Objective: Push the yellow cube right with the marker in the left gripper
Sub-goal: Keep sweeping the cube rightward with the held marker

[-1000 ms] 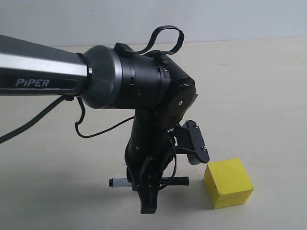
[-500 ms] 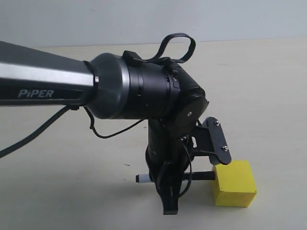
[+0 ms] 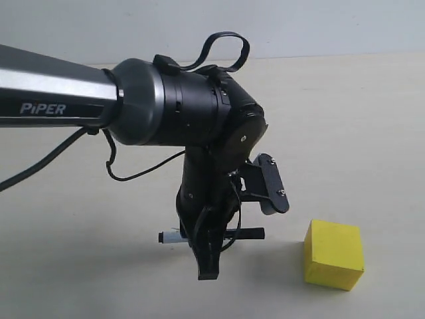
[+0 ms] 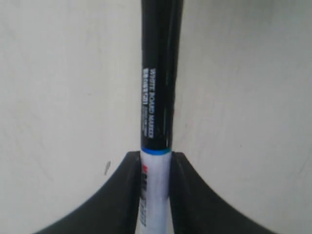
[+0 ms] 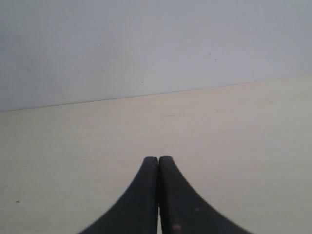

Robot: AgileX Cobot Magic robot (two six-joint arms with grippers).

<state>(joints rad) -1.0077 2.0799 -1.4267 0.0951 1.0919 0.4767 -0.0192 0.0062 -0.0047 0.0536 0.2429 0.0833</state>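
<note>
The yellow cube (image 3: 333,254) rests on the table at the lower right of the exterior view. My left gripper (image 3: 207,251) points down at the table to the cube's left, shut on the marker (image 3: 249,234), which lies level just above the surface. The marker's black cap tip points at the cube, a short gap short of it; its small end (image 3: 162,236) sticks out on the other side. In the left wrist view the white barrel (image 4: 155,195) sits clamped between the fingers of that gripper (image 4: 155,161). My right gripper (image 5: 158,160) is shut with nothing in it, over bare table.
The thick black and grey PIPER arm (image 3: 60,100) reaches in from the left, with a black cable (image 3: 133,174) looping beneath it. A pale wall (image 3: 265,26) bounds the cream table (image 3: 358,133) at the back.
The left gripper swung right and the marker tip pushed the yellow cube rightward; the gripper has since drawn back left, leaving a gap between the tip and the shifted cube.
</note>
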